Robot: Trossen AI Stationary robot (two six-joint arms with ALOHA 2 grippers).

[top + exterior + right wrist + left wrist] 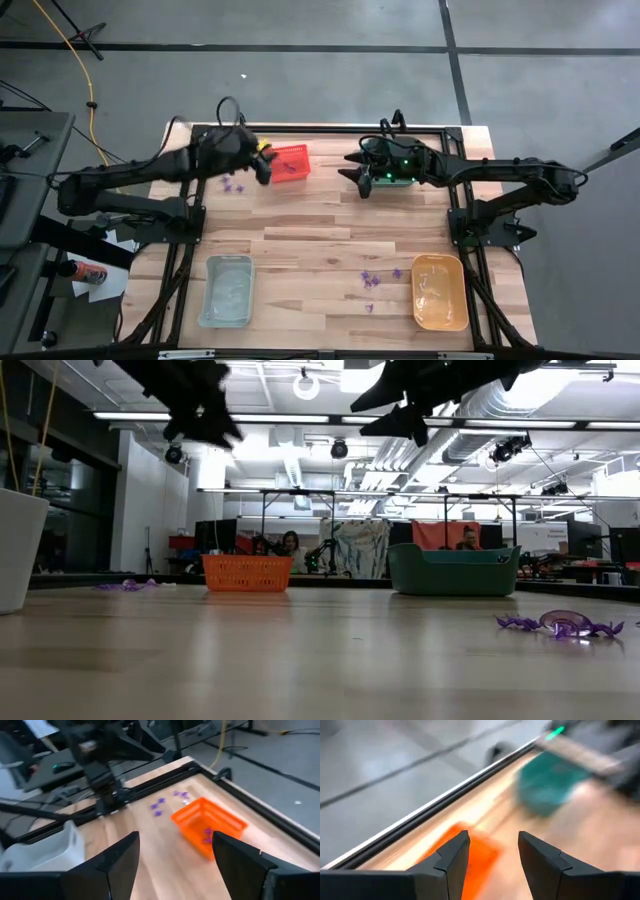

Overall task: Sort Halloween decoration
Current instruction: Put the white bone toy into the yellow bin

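Lying just beside the open, empty left gripper (264,172), purple trinkets (233,185) are reached sooner than by the open right gripper (357,178).

**Lighting and picture quality**

Illumination: bright, even, from overhead ceiling strip lights (330,420), which glare white in the low view. Shadows: soft and faint on the worktop (330,235). Low view: near worktop surface out of focus; arms overhead read as dark silhouettes. Left wrist view: heavy motion blur, green bin (547,782) and red bin (480,857) smeared. Right wrist view: mild blur.
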